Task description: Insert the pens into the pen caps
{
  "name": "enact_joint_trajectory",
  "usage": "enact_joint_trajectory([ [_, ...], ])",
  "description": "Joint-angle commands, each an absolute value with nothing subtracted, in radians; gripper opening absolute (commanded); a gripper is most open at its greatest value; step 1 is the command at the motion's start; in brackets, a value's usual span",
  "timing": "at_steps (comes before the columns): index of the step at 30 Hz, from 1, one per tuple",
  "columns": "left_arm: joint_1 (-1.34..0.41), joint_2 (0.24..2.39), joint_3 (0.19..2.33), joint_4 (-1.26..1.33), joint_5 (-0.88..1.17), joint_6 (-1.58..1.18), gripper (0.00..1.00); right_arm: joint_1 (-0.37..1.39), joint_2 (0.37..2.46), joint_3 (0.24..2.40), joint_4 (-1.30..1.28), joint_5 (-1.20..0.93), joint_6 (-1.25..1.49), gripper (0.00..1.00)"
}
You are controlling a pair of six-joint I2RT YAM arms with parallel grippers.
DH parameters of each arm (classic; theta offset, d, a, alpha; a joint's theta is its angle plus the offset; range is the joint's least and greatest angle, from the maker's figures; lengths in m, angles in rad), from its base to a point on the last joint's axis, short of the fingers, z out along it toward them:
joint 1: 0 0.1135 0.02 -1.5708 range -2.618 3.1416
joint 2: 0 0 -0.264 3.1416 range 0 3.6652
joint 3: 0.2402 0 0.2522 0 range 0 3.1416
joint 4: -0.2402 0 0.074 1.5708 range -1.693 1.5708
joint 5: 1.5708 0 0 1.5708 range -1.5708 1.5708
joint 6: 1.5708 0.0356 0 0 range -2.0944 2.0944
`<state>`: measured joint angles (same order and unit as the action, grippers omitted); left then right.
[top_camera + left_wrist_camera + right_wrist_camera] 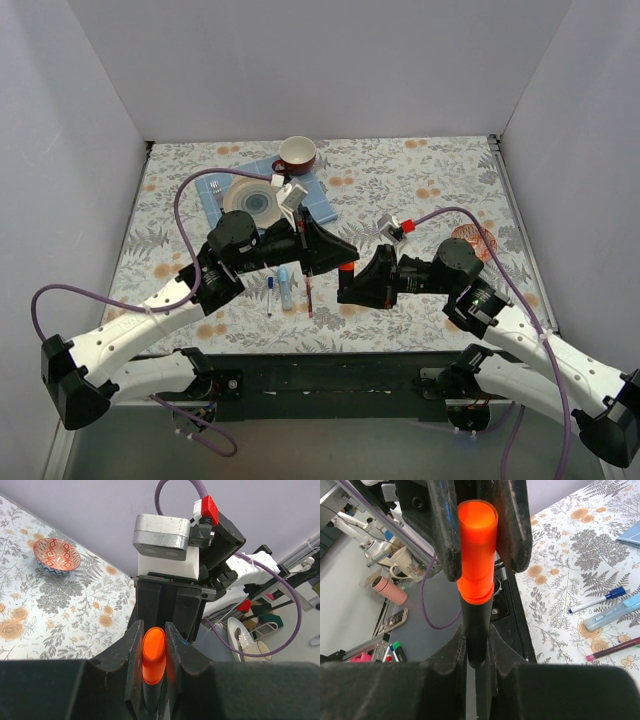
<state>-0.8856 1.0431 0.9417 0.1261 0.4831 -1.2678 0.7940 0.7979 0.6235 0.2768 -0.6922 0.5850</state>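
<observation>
We see the flowered surface (420,180) carrying everything, with both arms reaching in to meet over its middle. Far beyond the left gripper (154,630) lie a blue cloth (318,200) and a white plate (255,202) on it, and a maroon cup (297,153) stands past those. A red patterned bowl (478,243) sits behind the right gripper (476,640), beside that arm's wrist.

The two grippers face each other tip to tip above the surface. The right gripper is clamped on the black body of the highlighter (475,625), which stands out straight from its fingers (461,652) towards the left gripper. The left gripper is closed around the orange cap (476,550), one finger on each side of it. In the right wrist view we see the cap's rim meeting the black barrel, with no gap between them.

Three other pens lie side by side on the surface, below the left gripper and on its near side, well clear of the held highlighter. The light-blue marker (615,617) is in the middle, the maroon pen (615,649) is closest to the grippers' meeting point, and the white-and-blue pen (600,600) is farthest from it.
</observation>
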Motion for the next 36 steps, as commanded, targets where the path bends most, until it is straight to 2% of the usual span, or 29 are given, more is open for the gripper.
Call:
enact_joint_trajectory([
  [1,-0.937,1.046,0.87,-0.094,0.718,-1.281,0.0,0.752,0.764,0.747,0.474,-0.509,0.554,0.01],
  [10,-0.937,1.054,0.805,0.117,0.813,-1.396,0.0,0.732,0.741,0.77,0.479,-0.497,0.529,0.01],
  [24,-0.939,1.066,0.785,0.028,0.825,-1.367,0.0,0.704,0.771,0.911,0.342,-0.505,0.41,0.01],
  [36,-0.946,1.066,0.735,0.032,0.845,-1.359,0.0,0.661,0.805,0.963,0.376,-0.563,0.41,0.01],
])
